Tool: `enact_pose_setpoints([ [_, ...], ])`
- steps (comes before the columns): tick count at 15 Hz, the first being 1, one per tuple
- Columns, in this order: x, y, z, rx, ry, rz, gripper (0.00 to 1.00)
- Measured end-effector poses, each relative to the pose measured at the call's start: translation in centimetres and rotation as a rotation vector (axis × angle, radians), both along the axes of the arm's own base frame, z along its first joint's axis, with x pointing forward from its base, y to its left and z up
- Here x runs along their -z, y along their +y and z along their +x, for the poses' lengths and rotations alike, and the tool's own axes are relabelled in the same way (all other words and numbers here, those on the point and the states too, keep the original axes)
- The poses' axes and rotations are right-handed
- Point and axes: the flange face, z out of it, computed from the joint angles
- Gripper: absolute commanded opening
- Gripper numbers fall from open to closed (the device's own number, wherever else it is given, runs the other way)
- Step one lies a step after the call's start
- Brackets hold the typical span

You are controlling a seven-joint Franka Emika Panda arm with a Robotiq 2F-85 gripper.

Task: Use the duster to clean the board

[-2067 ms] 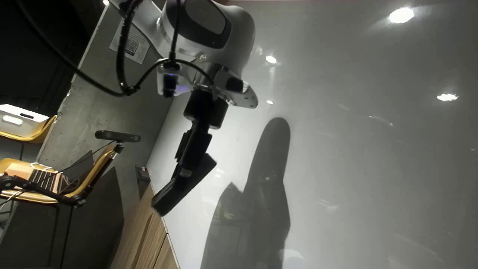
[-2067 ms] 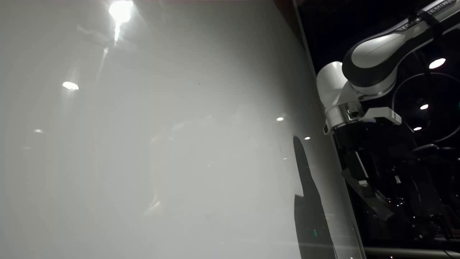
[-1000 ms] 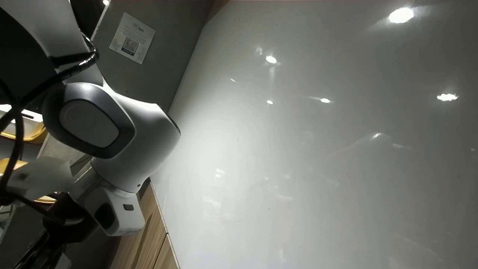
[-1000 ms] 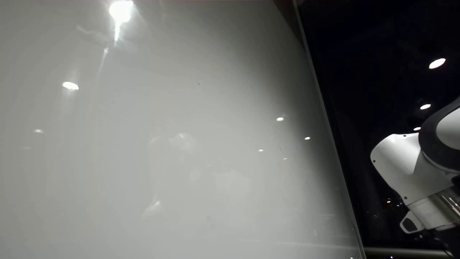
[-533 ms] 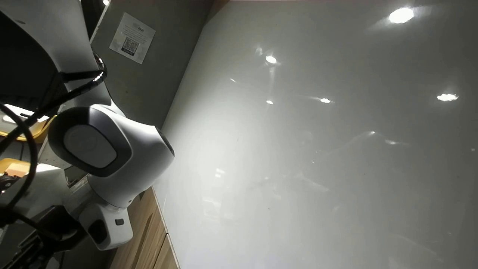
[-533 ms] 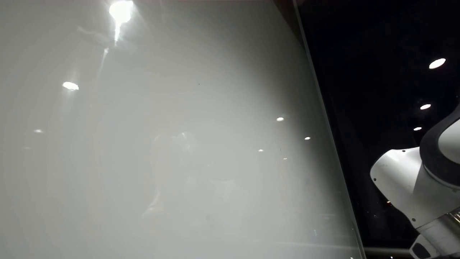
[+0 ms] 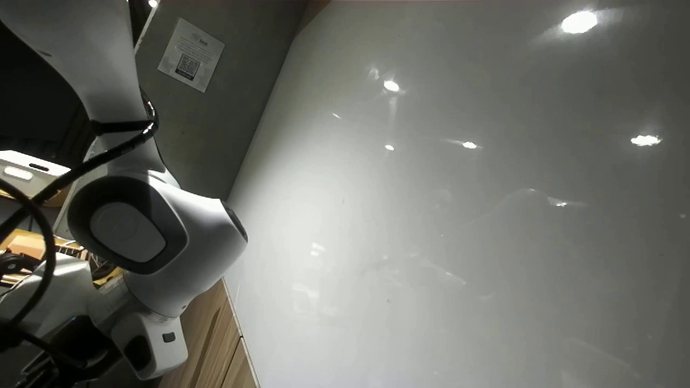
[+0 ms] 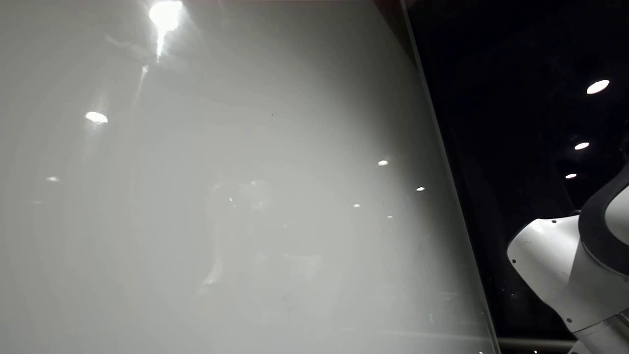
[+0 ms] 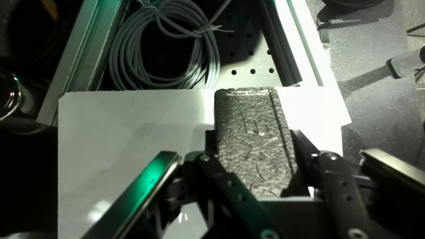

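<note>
The duster is a dark grey, rough-textured oblong block in the middle of the wrist view. My gripper is shut on it, with one black finger pressed to each side. The duster's lower end is hidden by the gripper. The board is a very large glossy white panel with light reflections and faint smudges; it also shows in an exterior view. In an exterior view the gripper's dark body is at the lower left, away from the board, and its fingertips and the duster are out of frame.
In the wrist view a white flat panel lies below the duster, over a metal frame with a coiled grey cable. Wooden cabinet fronts and a grey wall with a paper sheet border the board.
The arm has moved away from the board, carrying the duster out of both exterior views. Over the last second it has sunk lower. The shadow on the board is gone.
</note>
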Motion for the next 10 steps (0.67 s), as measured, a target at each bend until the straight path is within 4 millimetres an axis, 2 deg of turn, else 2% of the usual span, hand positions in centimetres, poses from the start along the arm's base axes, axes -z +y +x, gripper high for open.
enact_pose_setpoints([
  [1,0.2,0.0,0.1,0.0,-0.001,-0.001,0.82],
  [4,0.9,0.0,0.1,0.001,0.007,-0.003,0.99],
  [10,2.3,0.0,-0.2,0.001,0.043,-0.005,1.0],
])
